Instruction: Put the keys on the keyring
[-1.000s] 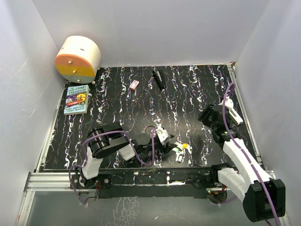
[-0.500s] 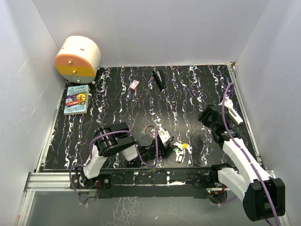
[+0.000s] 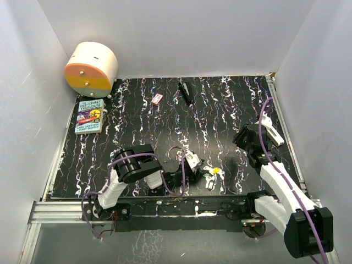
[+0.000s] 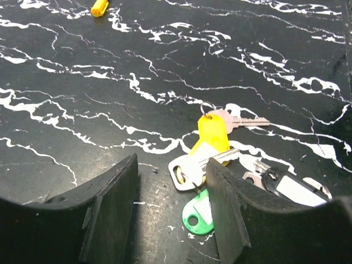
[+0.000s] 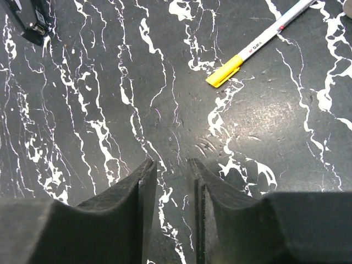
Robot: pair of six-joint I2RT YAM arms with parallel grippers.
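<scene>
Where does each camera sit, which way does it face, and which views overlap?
Top external: high behind the bases, looking down on the black white-veined table; both arms show.
Left wrist: low, past the open left gripper at the bunch of keys with yellow and green tags.
Right wrist: looking down past the right gripper at a yellow-capped white pen.
Shared: that bunch, in top and left wrist.

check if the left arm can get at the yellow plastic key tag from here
Probably yes: the yellow plastic key tag lies uncovered just ahead of the left arm, whose jaws stand open, with nothing between them.
</scene>
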